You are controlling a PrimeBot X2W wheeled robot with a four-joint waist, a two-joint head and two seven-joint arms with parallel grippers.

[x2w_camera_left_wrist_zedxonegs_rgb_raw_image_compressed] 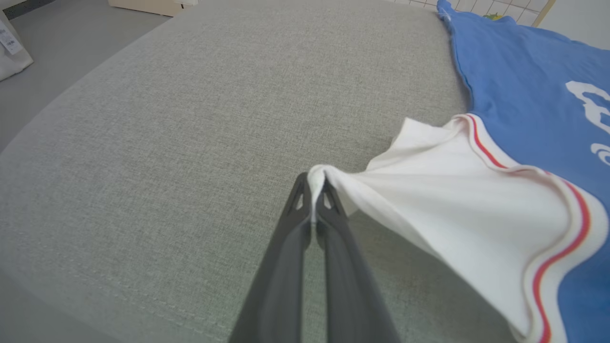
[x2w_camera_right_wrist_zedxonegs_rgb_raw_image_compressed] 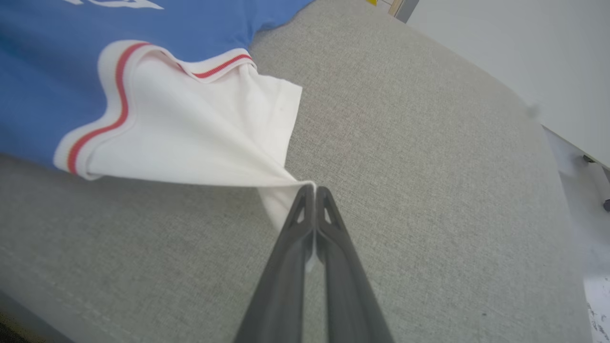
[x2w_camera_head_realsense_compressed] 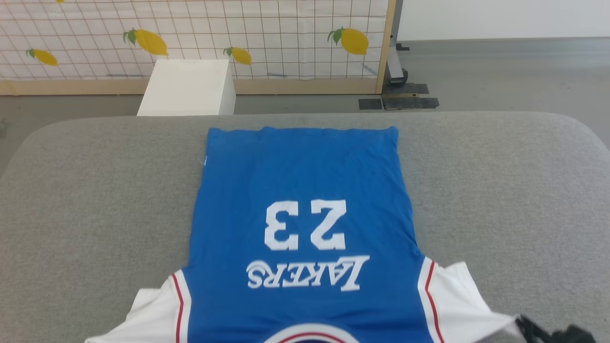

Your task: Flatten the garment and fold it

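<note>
A grey fabric-covered surface (x2w_camera_head_realsense_compressed: 71,200) with rounded corners fills the foreground of a pale room. On it lies the garment (x2w_camera_head_realsense_compressed: 305,162), a bright blue sports shirt spread flat, collar end nearest the robot and hem (x2w_camera_head_realsense_compressed: 305,129) at the far side.

At the near edge, the left gripper (x2w_camera_left_wrist_zedxonegs_rgb_raw_image_compressed: 314,186) has its two dark fingers pressed together on the tip of the left-hand sleeve (x2w_camera_left_wrist_zedxonegs_rgb_raw_image_compressed: 452,209), with a pinch of white cloth showing between them. The sleeve is drawn taut outward and raised a little off the surface. The right gripper (x2w_camera_right_wrist_zedxonegs_rgb_raw_image_compressed: 314,190) mirrors it, jaws closed tight on the corner of the right-hand sleeve (x2w_camera_right_wrist_zedxonegs_rgb_raw_image_compressed: 200,128), which stretches toward it in a white fan.

Thin red stripes (x2w_camera_head_realsense_compressed: 177,305) and white trim mark where each sleeve meets the blue body. Further out, the white lettering (x2w_camera_head_realsense_compressed: 307,272) reading "LAKERS" and the number (x2w_camera_head_realsense_compressed: 305,225) "23" appear upside down from the head camera, in the middle of the shirt. The hem lies straight, just short of the surface's far edge.

Beyond it a white box (x2w_camera_head_realsense_compressed: 188,88) stands on the grey floor (x2w_camera_head_realsense_compressed: 500,71), in front of a wood-framed screen (x2w_camera_head_realsense_compressed: 238,33) printed with a grid and yellow lemons.
</note>
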